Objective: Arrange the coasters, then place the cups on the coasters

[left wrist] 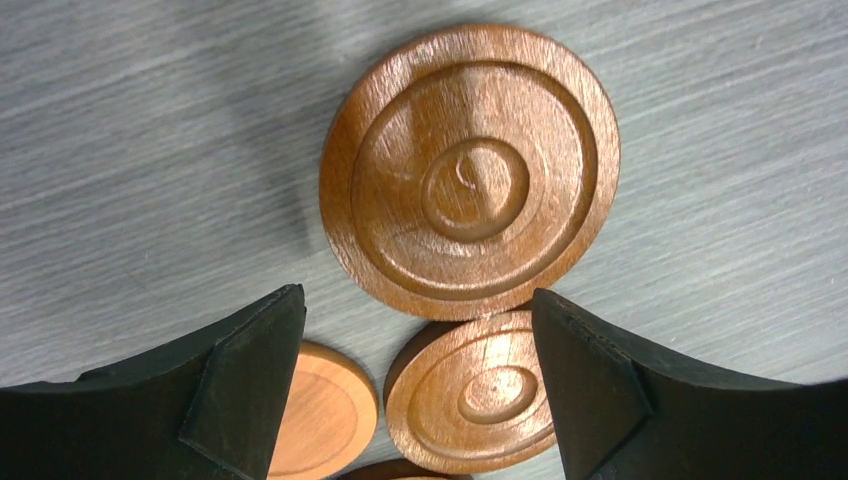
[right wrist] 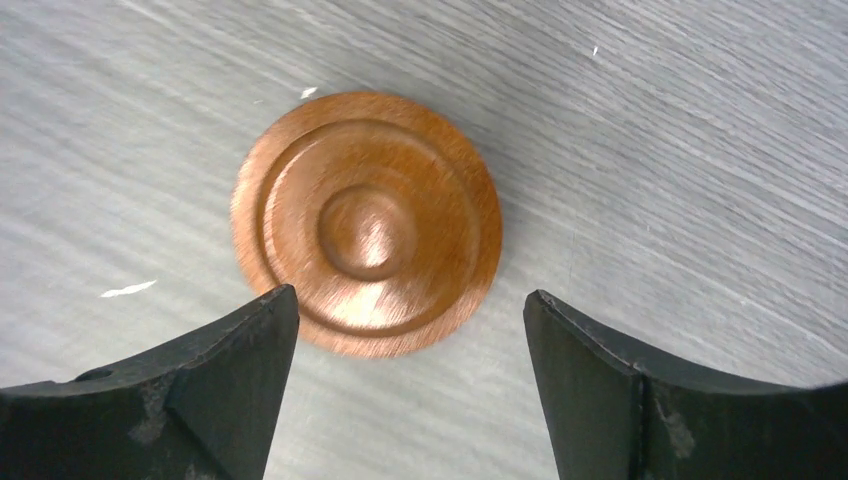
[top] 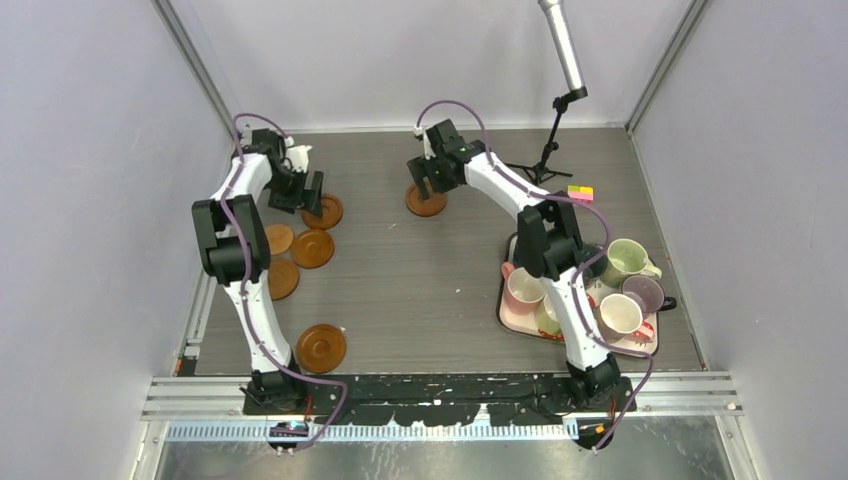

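Note:
Six brown wooden coasters lie on the grey table. Four cluster at the left: one (top: 324,211) (left wrist: 470,170), a second (top: 313,248) (left wrist: 475,392), a paler one (top: 279,238) (left wrist: 320,410) and another (top: 283,278). A further coaster (top: 321,347) lies near the front, and one (top: 426,200) (right wrist: 367,222) lies alone mid-table. My left gripper (top: 305,192) (left wrist: 415,300) hangs open above the cluster, holding nothing. Over the lone coaster's far edge my right gripper (top: 423,180) (right wrist: 410,295) is open and empty. The cups stand at the right: green (top: 625,260), pink (top: 522,285), purple (top: 645,293), cream (top: 620,315).
The cups sit on a pink printed tray (top: 505,315), partly hidden by my right arm. A black microphone stand (top: 548,150) rises at the back, with a small pink and yellow block (top: 580,193) beside it. Walls enclose the table on three sides.

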`<state>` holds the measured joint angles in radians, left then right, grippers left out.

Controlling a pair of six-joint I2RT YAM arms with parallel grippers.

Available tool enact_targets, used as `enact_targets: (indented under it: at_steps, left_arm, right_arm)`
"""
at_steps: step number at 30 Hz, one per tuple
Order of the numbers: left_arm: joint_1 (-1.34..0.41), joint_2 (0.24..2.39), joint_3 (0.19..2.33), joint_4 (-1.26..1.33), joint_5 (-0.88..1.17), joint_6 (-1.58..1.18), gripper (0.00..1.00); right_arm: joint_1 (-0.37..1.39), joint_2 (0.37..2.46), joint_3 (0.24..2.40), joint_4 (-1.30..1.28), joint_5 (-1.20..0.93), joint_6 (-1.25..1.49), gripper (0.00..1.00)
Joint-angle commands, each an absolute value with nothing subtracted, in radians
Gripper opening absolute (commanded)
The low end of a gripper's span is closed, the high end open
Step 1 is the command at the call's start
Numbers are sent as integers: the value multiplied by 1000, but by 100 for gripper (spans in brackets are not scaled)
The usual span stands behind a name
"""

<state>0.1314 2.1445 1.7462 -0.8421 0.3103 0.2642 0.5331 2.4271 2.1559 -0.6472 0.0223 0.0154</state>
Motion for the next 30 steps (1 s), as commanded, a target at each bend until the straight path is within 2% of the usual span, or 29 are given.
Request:
enact_targets:
  at_steps: [1, 5, 11, 18, 30]
  left_arm:
    - [138, 2039, 1702, -856, 331, 342, 86]
    - [139, 2015, 1651, -838, 339, 341, 86]
    - [131, 2020, 1605, -789, 342, 307, 99]
    - [86, 2046, 1570, -735, 280, 283, 100]
    - [10, 2149, 1641, -698, 191, 211, 98]
  right_arm:
    - [537, 2240, 2112, -650, -54, 55, 88]
    - [538, 2223, 2066, -695, -52, 64, 89]
    - [540, 2226, 1982, -701, -41, 95, 89]
    - [556, 2265, 1953, -696, -8, 91, 89]
    - [562, 2376, 1981, -664, 103, 74, 89]
